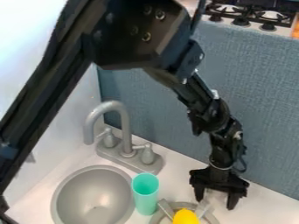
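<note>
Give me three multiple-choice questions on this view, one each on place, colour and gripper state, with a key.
1. Where is the teal cup?
A) on the stove
B) beside the sink
C) behind the faucet

2. What colour is the rounded thing at the bottom edge?
A) yellow
B) red
C) blue

3. How is the gripper?
A) shut
B) gripping the cup
C) open

B: it stands by the sink's right rim.
A: its visible part is yellow.
C: a gap shows between its fingers.
</note>
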Robot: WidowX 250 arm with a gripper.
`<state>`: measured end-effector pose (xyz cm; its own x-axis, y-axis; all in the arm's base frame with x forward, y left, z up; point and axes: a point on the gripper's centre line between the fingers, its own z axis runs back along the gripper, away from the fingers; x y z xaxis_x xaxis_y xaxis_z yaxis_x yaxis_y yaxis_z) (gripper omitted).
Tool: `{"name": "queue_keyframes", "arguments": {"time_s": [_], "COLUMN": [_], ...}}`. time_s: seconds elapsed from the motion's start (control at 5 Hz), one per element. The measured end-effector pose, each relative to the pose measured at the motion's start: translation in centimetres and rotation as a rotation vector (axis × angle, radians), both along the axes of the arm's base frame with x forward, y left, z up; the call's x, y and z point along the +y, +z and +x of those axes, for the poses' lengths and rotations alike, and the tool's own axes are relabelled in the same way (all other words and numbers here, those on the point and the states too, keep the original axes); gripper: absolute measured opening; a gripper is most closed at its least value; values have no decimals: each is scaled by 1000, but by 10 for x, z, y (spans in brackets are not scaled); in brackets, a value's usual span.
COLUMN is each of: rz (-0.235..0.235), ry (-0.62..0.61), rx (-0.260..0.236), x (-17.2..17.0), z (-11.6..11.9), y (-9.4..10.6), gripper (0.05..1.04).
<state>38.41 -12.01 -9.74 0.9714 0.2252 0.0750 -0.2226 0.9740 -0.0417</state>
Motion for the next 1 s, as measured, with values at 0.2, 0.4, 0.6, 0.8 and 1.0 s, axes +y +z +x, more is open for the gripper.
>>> {"name": "queue_keyframes", "arguments": {"time_s": [0.2, 0.4, 0.6, 0.8, 1.0], "rz": [-4, 2, 12, 41, 41], "ry": [27, 19, -34, -88, -197], "rx": [-12, -8, 10, 91, 145], "x": [2, -5, -23, -36, -60], "z": [-11, -23, -36, -56, -75], "y": [14, 29, 51, 75, 88], "gripper": [1000, 1000, 1000, 1000, 1000]}}
